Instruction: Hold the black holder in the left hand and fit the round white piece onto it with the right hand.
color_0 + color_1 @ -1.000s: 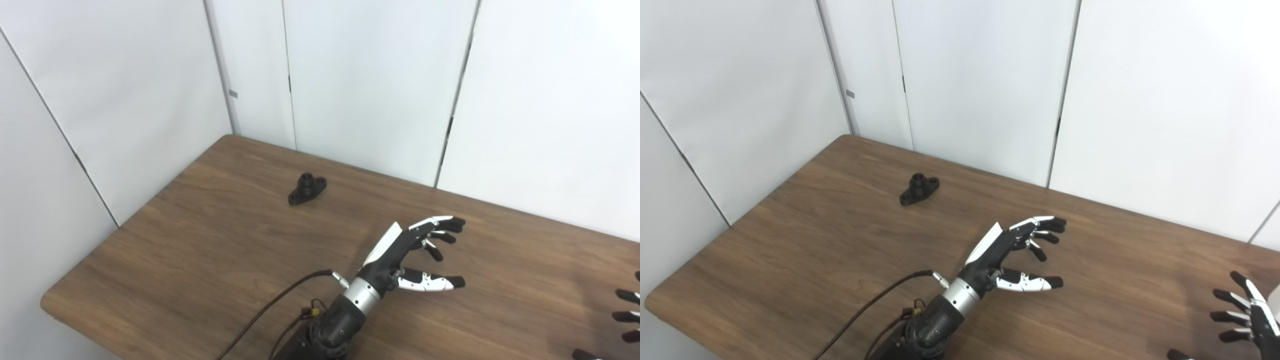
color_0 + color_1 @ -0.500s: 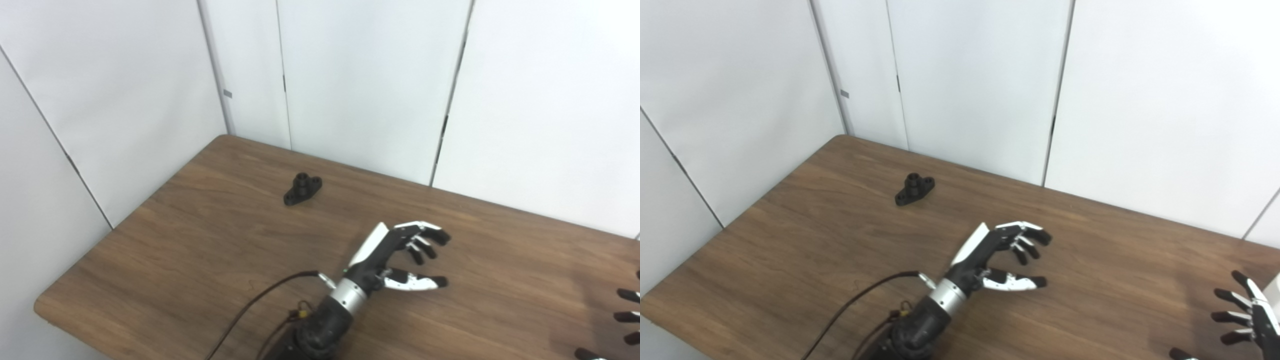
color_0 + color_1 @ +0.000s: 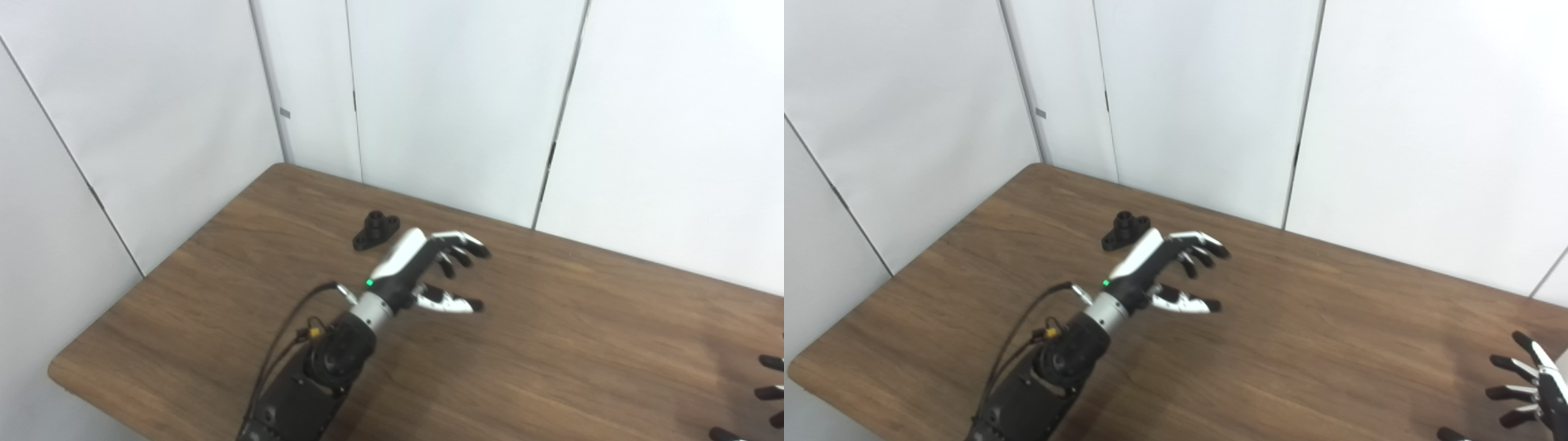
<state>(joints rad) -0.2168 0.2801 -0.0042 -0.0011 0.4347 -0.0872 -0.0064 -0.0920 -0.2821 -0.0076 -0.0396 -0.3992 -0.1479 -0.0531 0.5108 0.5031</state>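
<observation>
The black holder (image 3: pixel 376 230) lies on the wooden table (image 3: pixel 551 343) near its far left corner; it also shows in the right eye view (image 3: pixel 1125 230). My left hand (image 3: pixel 429 269) is open and empty, raised over the table just right of the holder, fingers pointing right. It does not touch the holder. My right hand (image 3: pixel 1528 389) is open at the bottom right edge, only its spread fingers showing. The round white piece is not in view.
White wall panels (image 3: pixel 465 104) stand close behind the table's far edge and along its left side. The table's left front corner (image 3: pixel 58 370) is rounded. A cable (image 3: pixel 288 331) loops off my left forearm.
My left hand has moved up and to the left, from the table's middle to just beside the black holder. The holder has not moved. The right hand stays at the bottom right.
</observation>
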